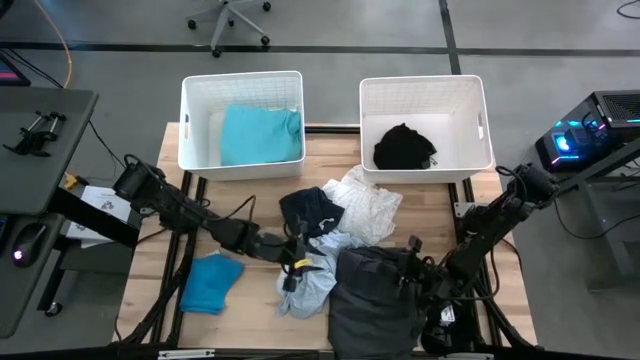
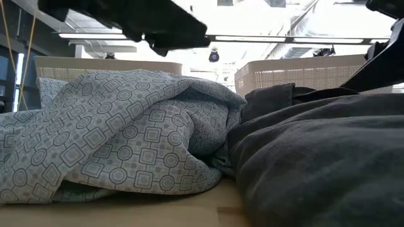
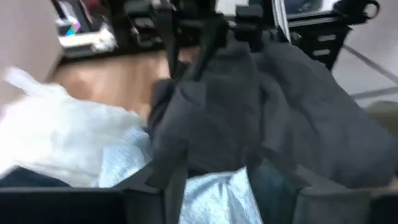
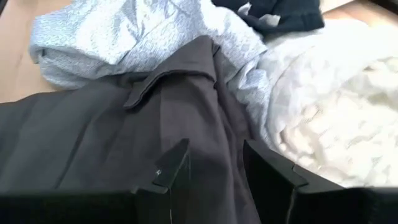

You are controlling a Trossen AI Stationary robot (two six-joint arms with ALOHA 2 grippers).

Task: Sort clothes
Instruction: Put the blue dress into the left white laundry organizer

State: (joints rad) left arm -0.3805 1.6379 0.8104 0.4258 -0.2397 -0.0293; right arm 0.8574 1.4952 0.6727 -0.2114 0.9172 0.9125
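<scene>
A pale blue patterned garment (image 1: 310,278) lies at the table's near middle, against a larger dark grey garment (image 1: 375,300) to its right. Both fill the low view, pale blue (image 2: 126,145) and dark grey (image 2: 322,157). A navy garment (image 1: 312,208) and a white one (image 1: 368,205) lie behind them. A bright blue garment (image 1: 212,282) lies near left. A teal garment (image 1: 260,135) lies in the left basket, a black one (image 1: 404,147) in the right. My left gripper (image 3: 214,168) is open over the pale blue garment (image 3: 214,196). My right gripper (image 4: 216,149) is open over the dark grey garment (image 4: 186,93).
Two white baskets stand at the table's far edge, left (image 1: 190,110) and right (image 1: 480,110). Bare wood (image 1: 160,250) shows at the table's left side and near the right edge (image 1: 500,290). Both arms reach in low over the garment pile.
</scene>
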